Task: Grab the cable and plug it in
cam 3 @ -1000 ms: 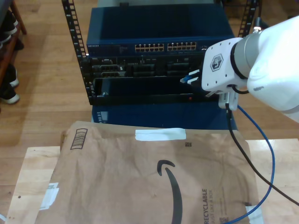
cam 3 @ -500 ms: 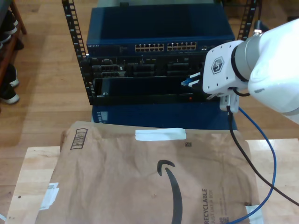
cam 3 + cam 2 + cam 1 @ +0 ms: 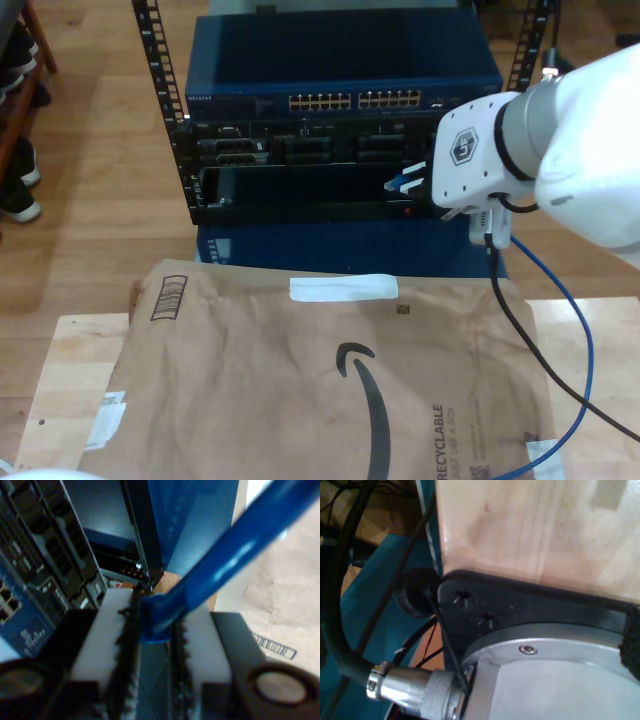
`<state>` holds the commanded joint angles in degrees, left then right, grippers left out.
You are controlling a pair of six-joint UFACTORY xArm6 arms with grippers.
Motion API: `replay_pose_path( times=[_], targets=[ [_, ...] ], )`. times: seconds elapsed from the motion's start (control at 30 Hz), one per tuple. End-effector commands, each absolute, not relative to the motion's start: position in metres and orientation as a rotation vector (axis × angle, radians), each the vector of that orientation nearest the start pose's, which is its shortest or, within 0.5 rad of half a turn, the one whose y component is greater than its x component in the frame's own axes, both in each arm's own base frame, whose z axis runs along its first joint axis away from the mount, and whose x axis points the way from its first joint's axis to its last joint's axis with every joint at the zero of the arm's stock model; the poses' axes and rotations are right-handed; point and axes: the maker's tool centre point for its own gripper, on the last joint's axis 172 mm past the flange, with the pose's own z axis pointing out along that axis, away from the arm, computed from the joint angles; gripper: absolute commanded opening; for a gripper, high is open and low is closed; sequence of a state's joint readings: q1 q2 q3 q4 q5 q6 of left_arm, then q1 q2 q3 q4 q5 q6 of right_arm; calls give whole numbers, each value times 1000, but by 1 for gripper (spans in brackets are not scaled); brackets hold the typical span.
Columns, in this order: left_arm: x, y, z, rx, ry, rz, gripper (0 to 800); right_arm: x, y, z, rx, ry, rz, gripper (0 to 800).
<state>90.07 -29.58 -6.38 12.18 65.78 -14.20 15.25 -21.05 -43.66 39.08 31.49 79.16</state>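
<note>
Bright blue and thin, the cable (image 3: 220, 560) was pinched between the white pads (image 3: 107, 630) of my second gripper (image 3: 154, 630), jaws closed on it close behind its end. In the second wrist view the jacket bent sharply where it left the pads and ran off toward two o'clock of that picture. The plug itself could not be made out in that view.

In the exterior view the second gripper (image 3: 405, 183) stood in front of the equipment rack (image 3: 300, 150), a short blue stub showing at its tip, near the dark bay below the port rows and apart from the panel. From the wrist the cable (image 3: 575, 330) hung down in a loose curve toward five o'clock of that view, crossing the brown paper mailer (image 3: 300, 390) near the picture's lower edge. A thicker black robot cable (image 3: 530, 350) ran beside it.

Judgement on handling: light and limp, so the free length would sag and drag rather than push. The jacket looked smooth and could slip or twist in the pads. The clear plug, with its latch tab, would be the fragile part. Best hold is close behind the plug, as here, so the tip stays stiff for insertion.

My first gripper: its state could not be told. The first wrist view showed a black mounting plate (image 3: 520, 600), a metal connector (image 3: 415, 690) and pale wood (image 3: 530, 525).
</note>
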Motion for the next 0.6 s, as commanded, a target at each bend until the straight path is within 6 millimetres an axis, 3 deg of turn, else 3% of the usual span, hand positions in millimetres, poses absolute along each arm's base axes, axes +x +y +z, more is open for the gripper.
replay_pose_path(
  times=[0.13, 0.3, 0.37, 0.6],
  targets=[
    [-45, 106, 41, 1908, 2130, -749, 799, 465, 178, 305, -1674, 1715, 13, 0],
    [-45, 106, 41, 1907, 2130, -751, 799, 448, 174, 273, -1710, 1752, 33, 0],
    [-45, 106, 41, 1907, 2130, -751, 799, 449, 175, 269, -1708, 1759, 41, 0],
    [-45, 106, 41, 1908, 2130, -749, 799, 457, 230, 296, -1777, 1640, 64, 0]
  ],
)
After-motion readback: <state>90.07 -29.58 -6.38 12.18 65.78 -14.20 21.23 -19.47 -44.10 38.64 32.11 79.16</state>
